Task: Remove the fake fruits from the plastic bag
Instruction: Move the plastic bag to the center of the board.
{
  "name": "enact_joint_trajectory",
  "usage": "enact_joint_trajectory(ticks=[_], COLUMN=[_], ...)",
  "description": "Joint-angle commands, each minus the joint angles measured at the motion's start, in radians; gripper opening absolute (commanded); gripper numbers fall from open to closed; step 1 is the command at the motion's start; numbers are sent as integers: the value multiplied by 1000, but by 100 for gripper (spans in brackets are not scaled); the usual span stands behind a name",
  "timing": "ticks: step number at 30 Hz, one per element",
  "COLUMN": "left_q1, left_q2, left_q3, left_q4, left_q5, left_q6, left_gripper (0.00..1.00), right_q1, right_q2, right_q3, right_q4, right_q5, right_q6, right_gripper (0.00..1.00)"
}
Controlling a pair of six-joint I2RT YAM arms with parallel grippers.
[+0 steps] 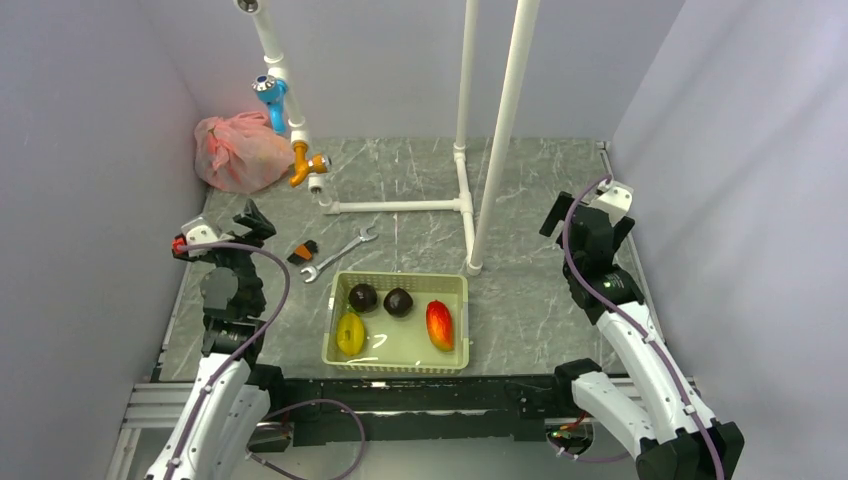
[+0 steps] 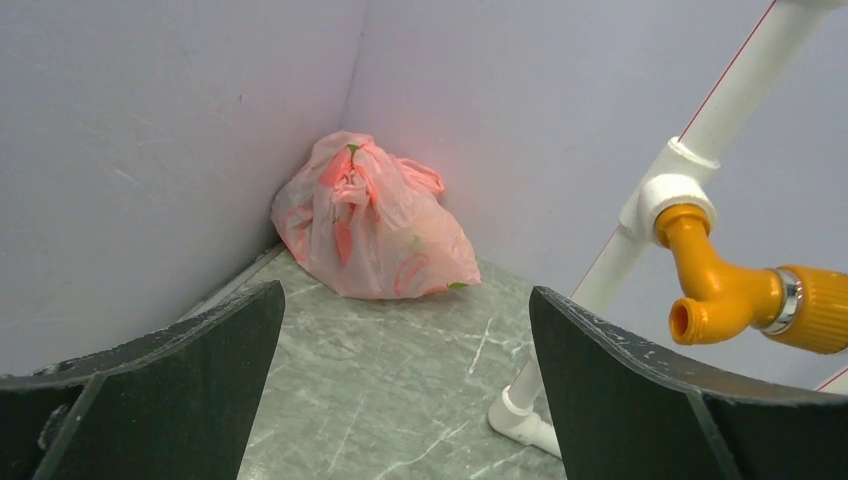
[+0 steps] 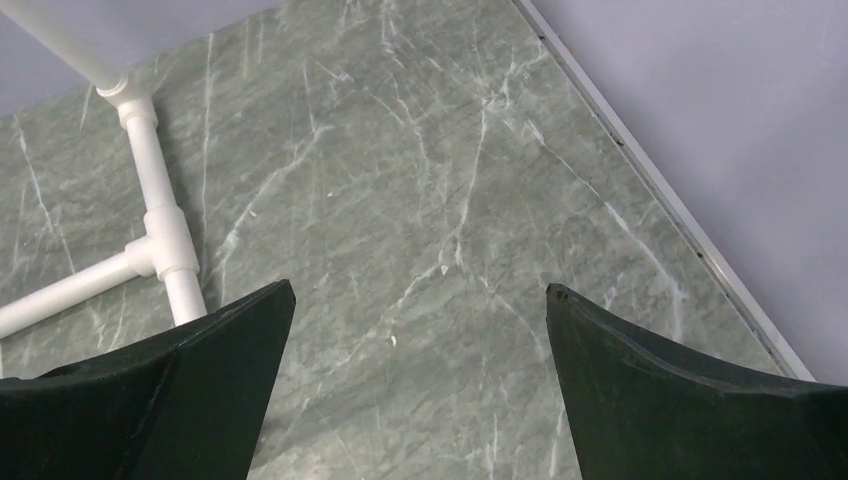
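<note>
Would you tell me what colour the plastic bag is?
Translucent pink; the left wrist view shows the plastic bag best.

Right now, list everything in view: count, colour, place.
plastic bag: one, translucent pink, far left corner
basket: one, pale green, near middle of table
dark round fruits: two, near-black, basket's far side
mango-like fruit: one, red-orange, basket's right side
oval fruit: one, yellow-green, basket's near left
wrench: one, silver, table, beyond basket's left corner
small tool: one, orange-black, beside wrench
pipe frame: one, white, blue and orange fittings, far middle
table: one, grey-green marbled
left gripper: one, black, open, facing the bag
right gripper: one, black, open, above table, right side
</note>
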Motion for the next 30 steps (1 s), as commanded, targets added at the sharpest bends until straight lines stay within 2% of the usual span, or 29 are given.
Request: enact_joint_trajectory(ticks=[1, 8, 18, 30], left_q1=[3, 3, 4, 14], left_q2=[23, 54, 154, 233], left_q3=[56, 99, 200, 210], left_q4=[-17, -88, -265, -312], left_q5=[29, 29, 37, 234], left_q6=[20, 36, 2, 6], left_gripper=[99, 100, 99, 99], right_q1=[-1, -3, -2, -2], right_q2=[-16, 2, 0, -12], right_q3=[38, 60, 15, -146], right_q4=[26, 6, 29, 161], right_q5=[23, -27, -189, -281], right_q6=[20, 43, 73, 115], right_gripper=[100, 100, 100, 100])
